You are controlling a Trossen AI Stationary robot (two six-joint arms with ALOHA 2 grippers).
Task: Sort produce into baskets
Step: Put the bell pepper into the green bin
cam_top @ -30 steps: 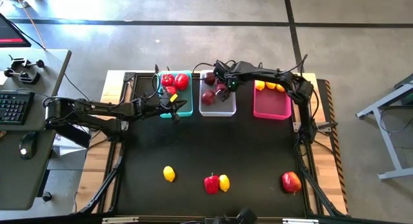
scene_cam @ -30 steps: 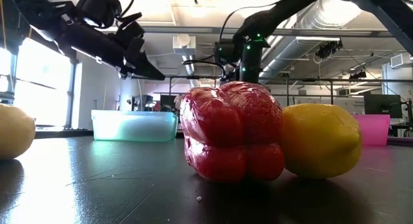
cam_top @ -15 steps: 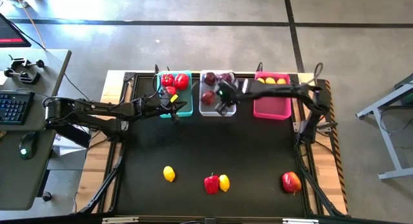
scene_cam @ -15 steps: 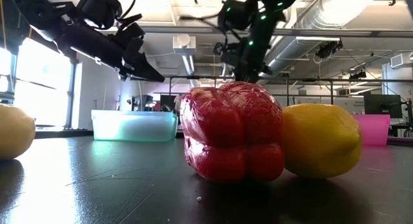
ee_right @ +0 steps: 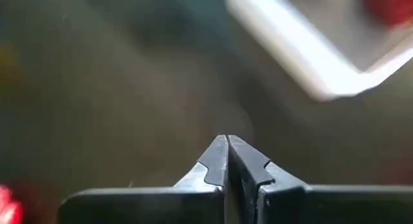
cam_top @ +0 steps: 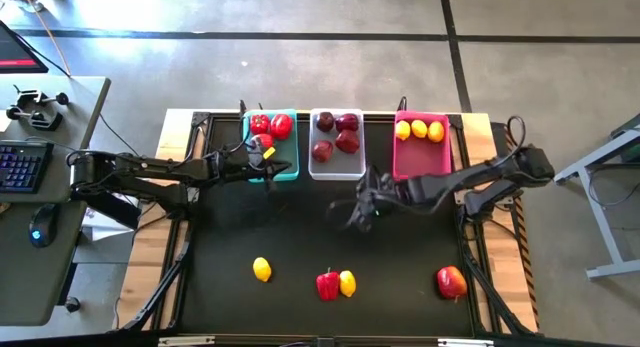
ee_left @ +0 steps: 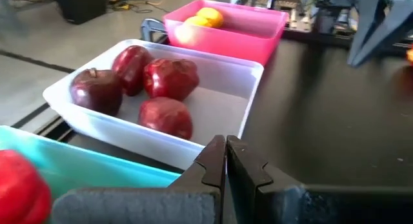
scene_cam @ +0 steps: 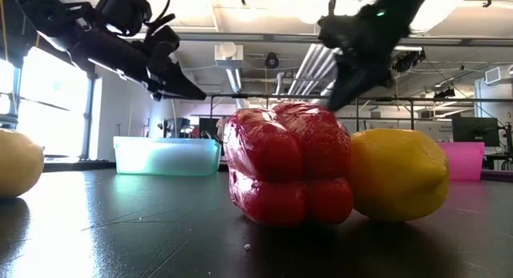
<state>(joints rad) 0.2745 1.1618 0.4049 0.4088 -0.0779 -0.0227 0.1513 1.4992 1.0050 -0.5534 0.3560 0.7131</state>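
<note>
At the table's far edge stand three baskets. The teal basket (cam_top: 285,169) holds red peppers, the white basket (cam_top: 336,170) several maroon fruits (ee_left: 166,77), and the pink basket (cam_top: 420,167) three lemons (cam_top: 419,130). Near the front edge lie a lemon (cam_top: 262,269), a red pepper (cam_top: 327,284) touching a second lemon (cam_top: 347,282), and a red round fruit (cam_top: 451,281). My left gripper (ee_left: 226,153) hangs shut over the teal basket's near right corner. My right gripper (cam_top: 356,215) hangs shut above the bare middle of the table.
The black table top (cam_top: 300,222) lies bare between the baskets and the loose produce. Left of the table stands a desk with a keyboard (cam_top: 20,165) and a mouse (cam_top: 40,225). The low view has the pepper (scene_cam: 288,162) and lemon (scene_cam: 398,174) close to the camera.
My right gripper has drawn back from over the white basket toward the table's near edge and now hangs over the middle of the table. The maroon fruits in the white basket, partly covered by it before, now show in full.
</note>
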